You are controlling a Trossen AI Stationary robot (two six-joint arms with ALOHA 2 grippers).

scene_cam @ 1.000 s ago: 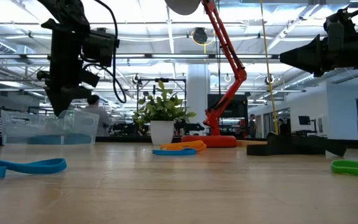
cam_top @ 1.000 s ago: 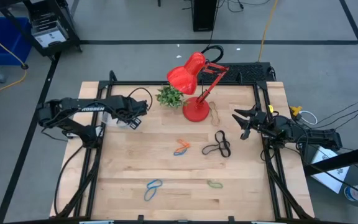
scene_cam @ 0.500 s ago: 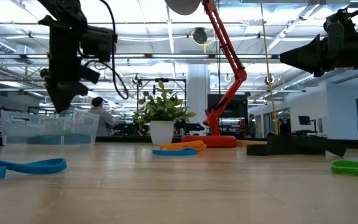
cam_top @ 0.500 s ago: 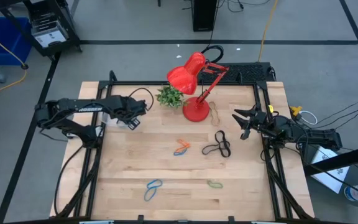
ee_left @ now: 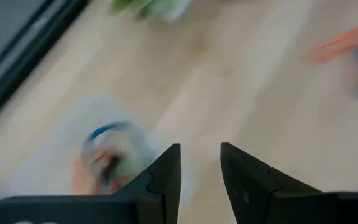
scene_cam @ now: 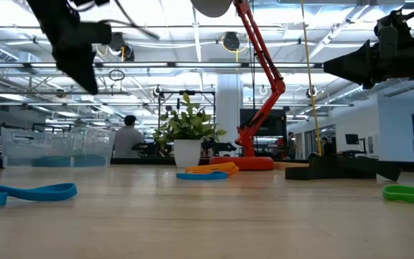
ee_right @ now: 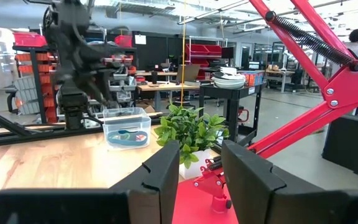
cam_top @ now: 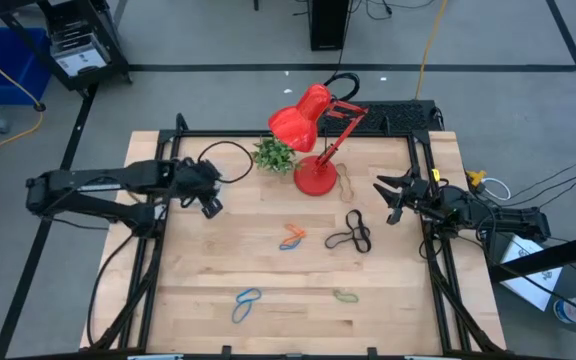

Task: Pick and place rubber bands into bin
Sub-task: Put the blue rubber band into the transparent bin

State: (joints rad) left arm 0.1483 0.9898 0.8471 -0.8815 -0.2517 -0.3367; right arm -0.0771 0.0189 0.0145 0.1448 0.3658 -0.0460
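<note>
The clear bin [scene_cam: 56, 150] stands at the table's far left, with blue and orange rubber bands [ee_right: 127, 134] lying in it. More rubber bands lie flat on the wood: an orange and blue pair [cam_top: 291, 237], black ones [cam_top: 350, 235], a blue one [cam_top: 246, 303], a green one [cam_top: 345, 296] and one beside the lamp base [cam_top: 348, 182]. My left gripper [ee_left: 201, 149] hangs high over the bin's near side [scene_cam: 88, 83], slanting down, open, with nothing between its fingers. My right gripper [cam_top: 390, 197] waits at the table's right edge, open and holding nothing.
A red desk lamp [cam_top: 313, 130] and a small potted plant [cam_top: 273, 155] stand at the far middle. Black frame rails [cam_top: 158, 260] run along both sides of the table. The bare wood [cam_top: 268, 270] between the loose bands gives free room.
My left gripper has risen well clear of the bin and tipped from pointing almost straight down to a slant, while shifting a little toward the table's middle. The bin and the loose bands have stayed where they were.
</note>
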